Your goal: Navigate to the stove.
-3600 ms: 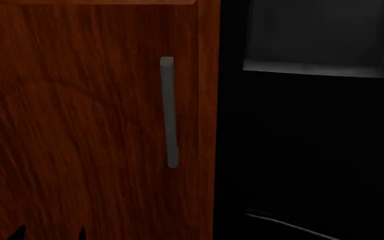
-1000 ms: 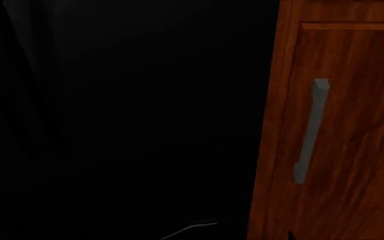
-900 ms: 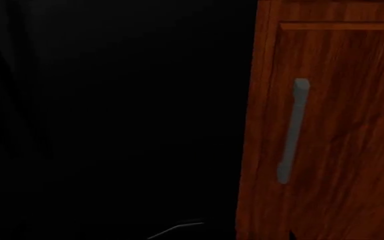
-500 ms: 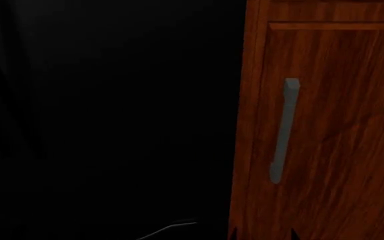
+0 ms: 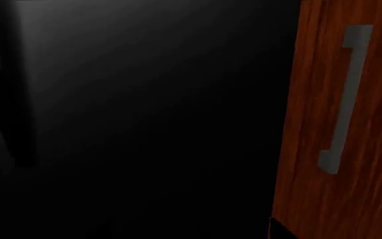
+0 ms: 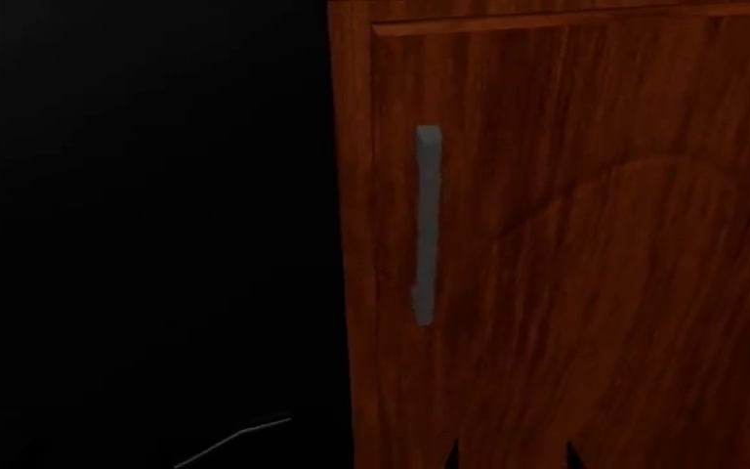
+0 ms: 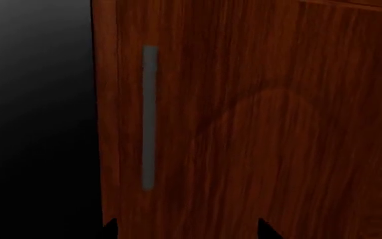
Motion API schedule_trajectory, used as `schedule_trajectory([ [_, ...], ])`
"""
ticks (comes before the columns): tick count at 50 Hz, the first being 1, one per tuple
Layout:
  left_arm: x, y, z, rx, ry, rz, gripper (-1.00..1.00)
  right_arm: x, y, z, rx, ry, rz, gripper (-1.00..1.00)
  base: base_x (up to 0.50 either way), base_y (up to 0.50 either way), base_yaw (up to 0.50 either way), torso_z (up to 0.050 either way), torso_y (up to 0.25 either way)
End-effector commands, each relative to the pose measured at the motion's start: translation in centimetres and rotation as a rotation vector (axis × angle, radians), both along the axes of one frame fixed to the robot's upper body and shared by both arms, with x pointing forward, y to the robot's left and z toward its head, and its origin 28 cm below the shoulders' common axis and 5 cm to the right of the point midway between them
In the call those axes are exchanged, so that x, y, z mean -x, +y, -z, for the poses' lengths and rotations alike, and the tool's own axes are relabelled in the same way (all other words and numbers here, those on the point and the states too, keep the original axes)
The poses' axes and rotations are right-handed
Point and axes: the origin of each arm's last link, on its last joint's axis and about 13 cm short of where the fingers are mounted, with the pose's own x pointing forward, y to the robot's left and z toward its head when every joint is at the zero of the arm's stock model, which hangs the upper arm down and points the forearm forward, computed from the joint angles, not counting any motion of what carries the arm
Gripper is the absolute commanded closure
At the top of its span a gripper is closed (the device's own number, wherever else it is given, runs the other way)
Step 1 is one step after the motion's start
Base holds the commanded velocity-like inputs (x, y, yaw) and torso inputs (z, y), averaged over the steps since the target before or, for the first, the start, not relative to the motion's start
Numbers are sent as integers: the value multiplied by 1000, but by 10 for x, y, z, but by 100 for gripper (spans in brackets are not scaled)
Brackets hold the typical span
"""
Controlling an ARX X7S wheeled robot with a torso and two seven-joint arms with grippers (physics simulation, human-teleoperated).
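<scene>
- Since a moment ago the wooden cabinet door [image 6: 570,244] has slid left across the head view, so the base is swinging right. Finger tips [image 6: 568,455] just poke in at the bottom; can't tell if open or closed.
- Left wrist: plain black appliance face [image 5: 144,124], grey door handle [image 5: 342,109] beside it.
- Right wrist: mostly cabinet. No stove visible anywhere; it's heavy and rigid anyway, nothing to grab. Cabinet blocks the way ahead.

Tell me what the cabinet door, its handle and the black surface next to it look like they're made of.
Cabinet door: reddish-brown wood or wood veneer, shown by streaky grain; satin look. Handle: flat grey bar, probably brushed metal, matte. Black surface: smooth, featureless, faintly glossy in the left wrist view; possibly painted metal or glass, can't tell.
</scene>
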Motion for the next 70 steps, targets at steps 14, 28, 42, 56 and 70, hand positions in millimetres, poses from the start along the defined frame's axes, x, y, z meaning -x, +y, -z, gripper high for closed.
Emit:
schedule_trajectory([
  [14, 1, 1, -1, -2, 0, -1, -100, 0, -1, 0, 9, 12, 44, -100, -103, 21, -500, 0, 0],
  [28, 0, 1, 0, 0, -4, -4, -100, 0, -2, 1, 3, 13, 44, -100, -105, 31, -500, 0, 0],
  [42, -1, 1, 0, -1, -4, -2, -100, -1, -3, 1, -9, 20, 56, -100, -102, 40, -500, 0, 0],
  [56, -1, 0, 0, -2, -3, 0, -100, -2, -3, 1, -9, 22, 57, -100, -99, 49, -500, 0, 0],
  [70, -1, 0, -1, -3, -8, -3, -100, -1, -4, 2, -10, 21, 59, -100, -94, 57, -500, 0, 0],
])
